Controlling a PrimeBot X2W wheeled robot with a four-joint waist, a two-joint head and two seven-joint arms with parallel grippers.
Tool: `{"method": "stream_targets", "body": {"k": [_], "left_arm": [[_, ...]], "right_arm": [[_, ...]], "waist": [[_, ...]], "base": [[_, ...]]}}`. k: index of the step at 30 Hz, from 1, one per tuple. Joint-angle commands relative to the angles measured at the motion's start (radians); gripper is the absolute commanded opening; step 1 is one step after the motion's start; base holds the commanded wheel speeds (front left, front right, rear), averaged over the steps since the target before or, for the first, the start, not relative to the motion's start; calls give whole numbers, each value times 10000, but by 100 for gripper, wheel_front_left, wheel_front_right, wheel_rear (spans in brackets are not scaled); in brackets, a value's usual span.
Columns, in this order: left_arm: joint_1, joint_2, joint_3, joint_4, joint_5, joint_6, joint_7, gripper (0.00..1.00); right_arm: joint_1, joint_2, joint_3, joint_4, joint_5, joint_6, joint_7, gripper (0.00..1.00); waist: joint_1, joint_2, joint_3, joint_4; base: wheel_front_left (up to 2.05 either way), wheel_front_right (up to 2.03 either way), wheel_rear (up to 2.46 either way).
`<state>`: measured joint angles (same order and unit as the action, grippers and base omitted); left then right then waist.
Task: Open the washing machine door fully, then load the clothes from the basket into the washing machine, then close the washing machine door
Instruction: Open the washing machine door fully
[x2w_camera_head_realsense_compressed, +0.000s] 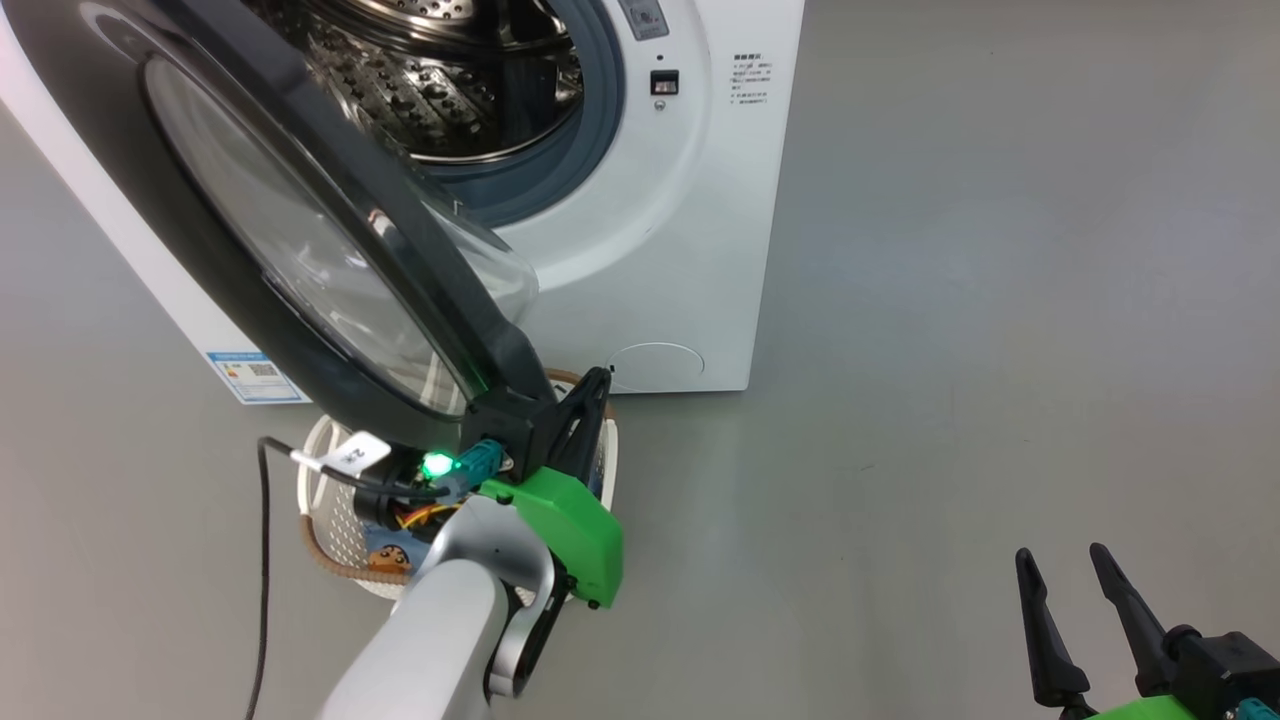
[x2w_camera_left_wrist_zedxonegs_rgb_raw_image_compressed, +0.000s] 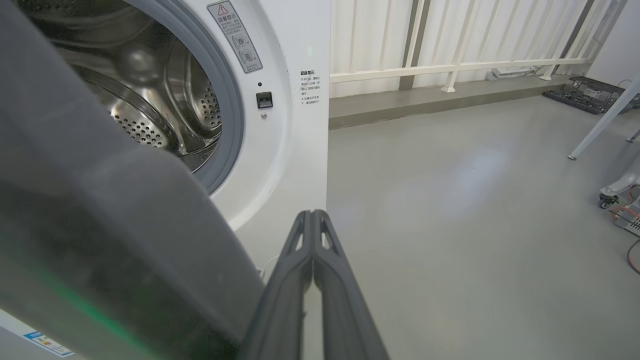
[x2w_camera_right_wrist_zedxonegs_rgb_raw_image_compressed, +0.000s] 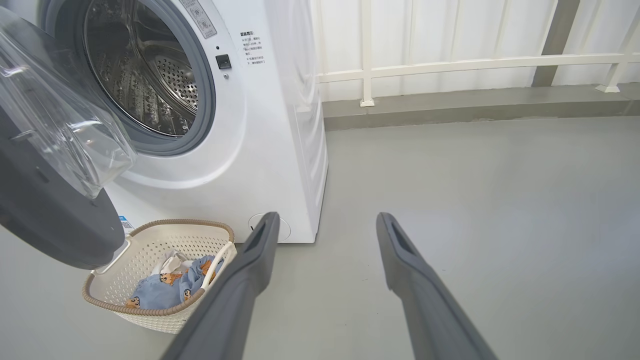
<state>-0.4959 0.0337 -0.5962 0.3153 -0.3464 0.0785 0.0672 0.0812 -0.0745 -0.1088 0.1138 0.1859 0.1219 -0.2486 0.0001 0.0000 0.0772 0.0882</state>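
Because the left gripper (x2w_camera_left_wrist_zedxonegs_rgb_raw_image_compressed: 313, 220) has its fingers pressed together on nothing, it looks like a blunt pusher at the lower edge of the washing machine door (x2w_camera_head_realsense_compressed: 300, 260), ajar across the head view's upper left above the basket (x2w_camera_head_realsense_compressed: 330, 520) of clothes (x2w_camera_head_realsense_compressed: 388, 558), while the right gripper (x2w_camera_head_realsense_compressed: 1075, 570) hangs spread and empty at lower right.

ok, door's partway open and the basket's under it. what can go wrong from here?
1. The left gripper is shut beside the edge of the washing machine door, gripping nothing; pushing the door wider, it could slip off.
2. The basket sits under the door's lower rim; the left arm may knock it.
3. The door overhangs the clothes, so the open right gripper may bump it reaching in.
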Motion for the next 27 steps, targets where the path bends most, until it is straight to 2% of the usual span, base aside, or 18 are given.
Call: {"method": "stream_targets", "body": {"k": [1,14,27], "left_arm": [[-123,167,364,-135,-25,155,-141,0],[333,238,392,-517,-36,536,-561,0],[1141,560,457,-1421,-17,1014,-816,0]], "right_arm": [[-362,-191,259,-217,41,88,-113,100],[-423,-132,220,-291,23,88,-117,100],[-404,-161,241,-309,57,88,-118,100]], "waist": [[-1,0,-6,32],[-1,0,172,315],[-1,0,181,819]], "base": [[0,0,0],[0,0,0],[0,0,0]]}}
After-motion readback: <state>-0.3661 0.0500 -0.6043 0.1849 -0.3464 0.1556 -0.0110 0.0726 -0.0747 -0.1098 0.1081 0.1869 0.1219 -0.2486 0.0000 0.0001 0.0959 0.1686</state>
